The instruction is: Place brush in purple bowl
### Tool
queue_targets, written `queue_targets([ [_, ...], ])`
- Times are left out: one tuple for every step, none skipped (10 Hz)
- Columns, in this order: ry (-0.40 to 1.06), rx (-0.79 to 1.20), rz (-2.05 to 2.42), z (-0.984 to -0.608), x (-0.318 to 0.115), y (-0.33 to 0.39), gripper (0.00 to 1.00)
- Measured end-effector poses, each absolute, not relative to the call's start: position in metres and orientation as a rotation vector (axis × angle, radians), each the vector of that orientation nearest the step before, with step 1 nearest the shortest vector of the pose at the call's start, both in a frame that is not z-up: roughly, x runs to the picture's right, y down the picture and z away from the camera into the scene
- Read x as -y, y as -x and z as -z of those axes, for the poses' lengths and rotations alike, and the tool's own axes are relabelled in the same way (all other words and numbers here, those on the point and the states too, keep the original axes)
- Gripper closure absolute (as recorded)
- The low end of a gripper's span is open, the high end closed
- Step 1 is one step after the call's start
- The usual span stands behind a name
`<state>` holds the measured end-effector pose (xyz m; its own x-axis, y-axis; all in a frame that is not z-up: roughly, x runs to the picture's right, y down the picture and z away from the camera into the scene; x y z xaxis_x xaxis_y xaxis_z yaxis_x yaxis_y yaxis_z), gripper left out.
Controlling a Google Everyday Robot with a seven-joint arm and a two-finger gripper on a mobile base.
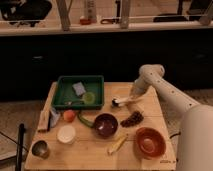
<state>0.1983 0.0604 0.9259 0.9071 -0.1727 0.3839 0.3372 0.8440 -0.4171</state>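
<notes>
The gripper (pixel 133 96) is low over the table (pixel 90 152), up and to the right of the purple bowl (pixel 106 125), at the right end of the brush (pixel 123 101). It meets the white handle there, but whether it is clamped on it or merely beside it cannot be told. The brush is just above and right of the bowl, outside it, with its dark head pointing left. The arm (pixel 167 94) runs from the gripper up to a bent joint, then down to the right.

A dark clustered thing (pixel 132 119) sits just right of the bowl. Below and right of the bowl stands the orange-red bowl (pixel 150 141), with a yellowish stick (pixel 117 144) between the two. A green curved thing (pixel 84 120) touches the bowl's left side, and an orange ball (pixel 69 115) lies just beyond it. The white bowl (pixel 66 134) is down-left of the purple one, with a metal cup (pixel 40 148) farther that way. The green tray (pixel 61 93) sits up-left, holding a blue sponge (pixel 79 89) and a small green cup (pixel 89 98).
</notes>
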Motion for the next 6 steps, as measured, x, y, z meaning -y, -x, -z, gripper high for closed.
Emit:
queue_targets([
  [0.491,0.354,0.278,-0.922,-0.060,-0.198,1.00],
  [0.487,0.359,0.282,-0.920,-0.059,-0.198,1.00],
  [0.479,0.369,0.292,-0.916,-0.055,-0.196,1.00],
  [0.475,0.373,0.298,-0.914,-0.052,-0.194,1.00],
  [0.473,0.380,0.308,-0.911,-0.049,-0.192,1.00],
  [0.473,0.387,0.322,-0.907,-0.045,-0.192,1.00],
])
